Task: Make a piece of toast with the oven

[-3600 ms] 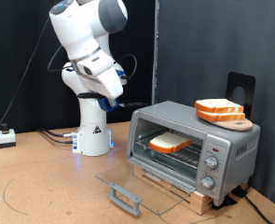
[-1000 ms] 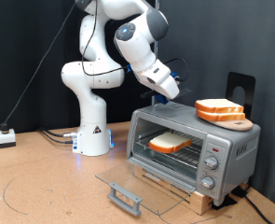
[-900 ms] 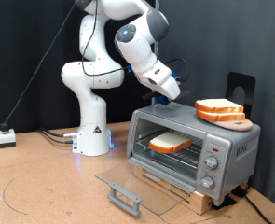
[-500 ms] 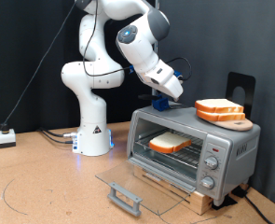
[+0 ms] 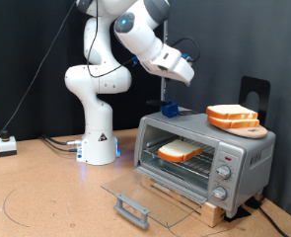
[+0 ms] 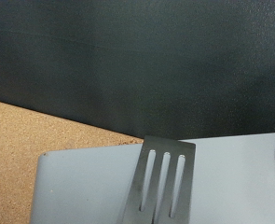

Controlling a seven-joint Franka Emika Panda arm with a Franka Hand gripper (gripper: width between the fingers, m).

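Observation:
The oven (image 5: pixel 239 150) stands at the exterior view's right with its glass door (image 5: pixel 155 191) folded down flat and its grey handle (image 5: pixel 132 209) nearest the camera. The piece of toast (image 5: pixel 180 151) lies on the wire rack inside. A spatula with a blue handle (image 5: pixel 172 111) rests on the oven's top. The wrist view shows its slotted metal blade (image 6: pixel 162 177) over the grey oven top (image 6: pixel 81 182). My gripper (image 5: pixel 184 73) is raised above the oven's top-left corner, clear of the spatula, with nothing between its fingers.
A stack of bread slices (image 5: pixel 232 117) sits on a wooden board (image 5: pixel 256 131) on the oven's top right. Two knobs (image 5: pixel 224 170) line the oven's front right. The robot base (image 5: pixel 99 138) stands behind, and a white box (image 5: pixel 5 146) with cables lies far left.
The arm swung from the left over to the oven top, lowered there, and has now lifted upward. The blue-handled spatula stays on the oven top.

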